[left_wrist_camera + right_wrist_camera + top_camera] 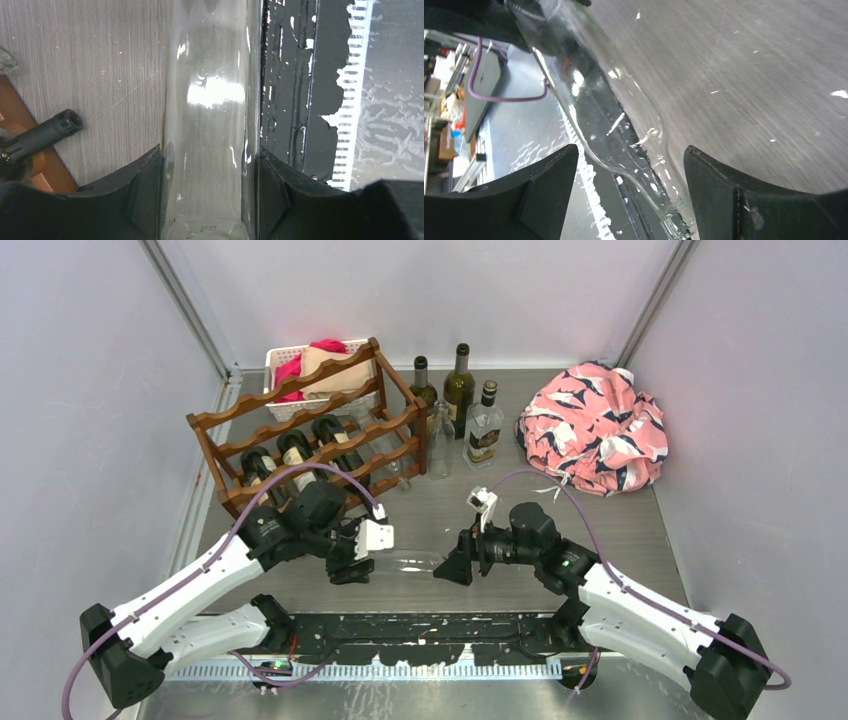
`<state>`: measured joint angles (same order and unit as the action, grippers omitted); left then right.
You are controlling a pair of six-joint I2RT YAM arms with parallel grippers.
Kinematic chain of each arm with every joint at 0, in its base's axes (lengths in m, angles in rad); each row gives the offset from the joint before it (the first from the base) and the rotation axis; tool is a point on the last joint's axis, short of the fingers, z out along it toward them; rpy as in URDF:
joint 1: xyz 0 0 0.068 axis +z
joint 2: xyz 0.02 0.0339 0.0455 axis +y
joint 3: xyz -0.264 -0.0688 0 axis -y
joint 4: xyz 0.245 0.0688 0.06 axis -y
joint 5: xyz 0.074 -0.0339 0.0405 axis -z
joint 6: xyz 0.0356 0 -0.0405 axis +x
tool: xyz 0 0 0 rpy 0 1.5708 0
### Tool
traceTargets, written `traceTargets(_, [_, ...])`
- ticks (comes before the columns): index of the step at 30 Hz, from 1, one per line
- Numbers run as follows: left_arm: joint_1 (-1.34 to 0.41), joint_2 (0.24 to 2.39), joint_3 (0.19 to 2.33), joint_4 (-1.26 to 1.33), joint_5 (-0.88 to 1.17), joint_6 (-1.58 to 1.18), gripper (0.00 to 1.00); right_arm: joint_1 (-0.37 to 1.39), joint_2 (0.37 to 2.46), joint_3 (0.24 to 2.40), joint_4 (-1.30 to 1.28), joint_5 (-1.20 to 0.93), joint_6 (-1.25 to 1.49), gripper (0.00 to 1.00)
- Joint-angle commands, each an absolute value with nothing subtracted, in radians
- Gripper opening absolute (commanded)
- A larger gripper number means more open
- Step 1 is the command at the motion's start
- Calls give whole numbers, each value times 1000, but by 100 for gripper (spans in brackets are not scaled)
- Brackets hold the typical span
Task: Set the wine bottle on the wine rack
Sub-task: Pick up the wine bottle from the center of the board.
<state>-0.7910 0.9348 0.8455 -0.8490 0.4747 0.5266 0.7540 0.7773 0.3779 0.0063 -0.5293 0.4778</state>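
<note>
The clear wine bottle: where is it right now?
Top view: the clear wine bottle is horizontal by the near edge of the table, body clamped in the left gripper, neck inside the open right gripper.

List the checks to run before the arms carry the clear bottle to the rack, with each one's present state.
1. Left gripper clamped on the clear bottle: ok, both fingers press the glass.
2. Right gripper closed on the neck: not ok, gaps show beside the glass.
3. Bottle lifted off the table: cannot tell.
4. Free cradle on the wine rack: ok, top rails bare.
5. Standing bottles clear of the path: cannot tell.
</note>
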Motion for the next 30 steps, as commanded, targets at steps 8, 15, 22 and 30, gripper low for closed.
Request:
traceTargets(8, [-790,891,891,-861,518,620,0,943,826,449,-51,-527,449,81])
traceTargets(15, [-790,898,914,-908,544,639,0,1110,851,503,-179,-389,403,93])
traceTargets(22, [-790,848,904,-927,579,654,0,1173,837,482,-179,-393,429,89])
traceTargets(30, [-790,798,869,-911,591,669,0,1181,833,474,-178,-394,444,80])
